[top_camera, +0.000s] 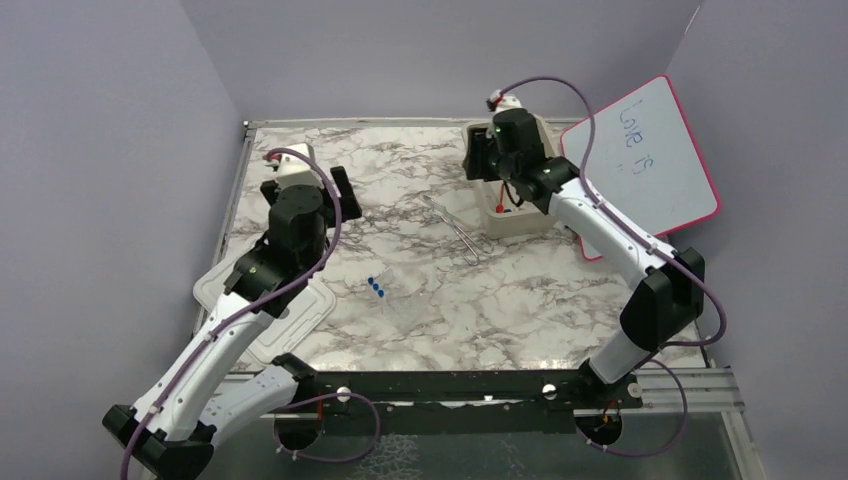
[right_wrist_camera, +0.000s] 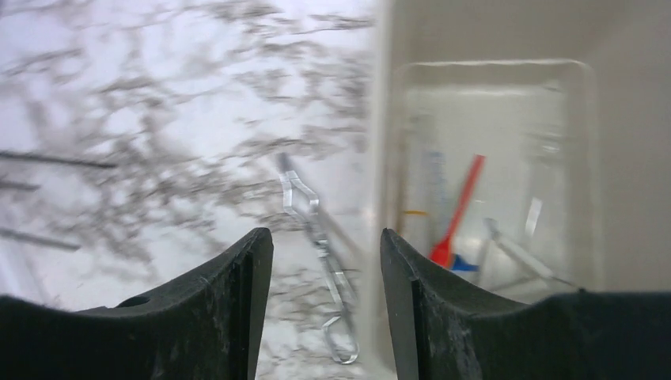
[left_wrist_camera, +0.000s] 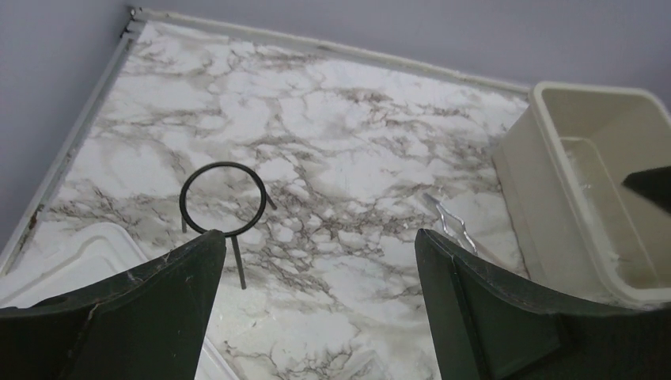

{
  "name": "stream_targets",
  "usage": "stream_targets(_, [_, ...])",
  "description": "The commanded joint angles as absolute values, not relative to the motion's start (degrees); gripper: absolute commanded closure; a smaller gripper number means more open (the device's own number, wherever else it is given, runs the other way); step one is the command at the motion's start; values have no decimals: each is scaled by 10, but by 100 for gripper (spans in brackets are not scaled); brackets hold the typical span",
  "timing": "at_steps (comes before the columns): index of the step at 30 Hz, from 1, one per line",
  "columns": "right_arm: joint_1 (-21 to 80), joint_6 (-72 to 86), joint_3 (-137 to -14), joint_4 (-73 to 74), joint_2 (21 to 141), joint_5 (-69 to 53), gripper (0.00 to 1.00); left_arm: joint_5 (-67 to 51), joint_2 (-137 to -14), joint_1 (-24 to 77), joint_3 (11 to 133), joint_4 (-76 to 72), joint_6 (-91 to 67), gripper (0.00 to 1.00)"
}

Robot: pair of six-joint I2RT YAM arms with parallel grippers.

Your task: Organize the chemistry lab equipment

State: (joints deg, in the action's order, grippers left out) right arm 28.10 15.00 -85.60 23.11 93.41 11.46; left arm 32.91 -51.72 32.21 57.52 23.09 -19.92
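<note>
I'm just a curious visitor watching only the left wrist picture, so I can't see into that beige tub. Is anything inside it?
Observer: Yes. The right wrist view shows a red spoon-like tool lying inside the tub.
Operator: Is anything else out on the marble?
Observer: The top view shows clear tubes with blue caps lying near the middle of the table.
Operator: What's the other arm doing?
Observer: The right gripper hovers over the tub's edge, jaws apart, holding nothing.

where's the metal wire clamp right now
In the top view the metal wire clamp lies flat on the marble table, right of centre, just left of the beige tub and outside it.
</note>
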Motion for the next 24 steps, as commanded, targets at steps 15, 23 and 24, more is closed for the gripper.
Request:
stream_targets(15, [505, 456, -1022, 52, 1187, -54, 42, 389, -391, 319, 691, 244, -134, 8])
stream_targets(23, [523, 506, -1121, 9, 1300, -84, 42, 377, -379, 319, 680, 265, -152, 8])
stream_targets(24, [523, 514, -1129, 11, 1310, -77, 42, 376, -379, 319, 680, 267, -153, 8])
